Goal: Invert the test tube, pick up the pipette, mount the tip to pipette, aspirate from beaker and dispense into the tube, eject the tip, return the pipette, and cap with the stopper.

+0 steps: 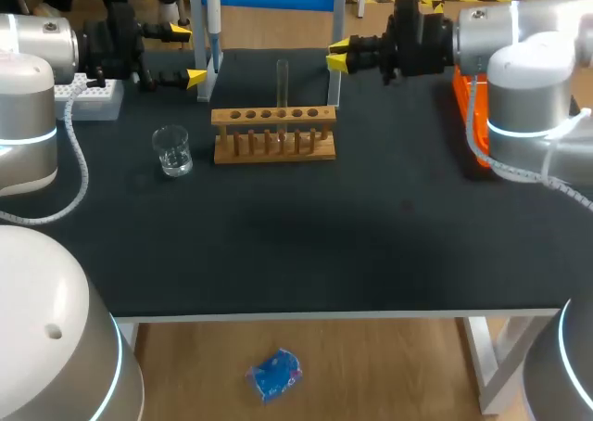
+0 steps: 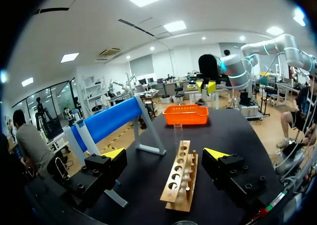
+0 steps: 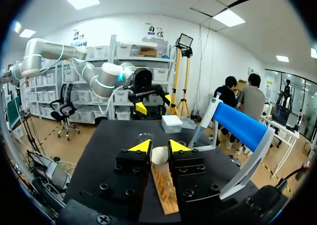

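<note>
- One test tube stands upright in the six-hole rack; one beaker sits at the rack's 9 o'clock.
- One pipette, at the rack's 11 o'clock, is cut off above.
- Your left hand is spread apart, holding nothing.
- Your right hand: you cannot tell its grip.

No legible text on the table's things.
The wooden rack, glass beaker, white tip box and orange basket show plain surfaces. Any markings on the pipette are too small to read.
</note>
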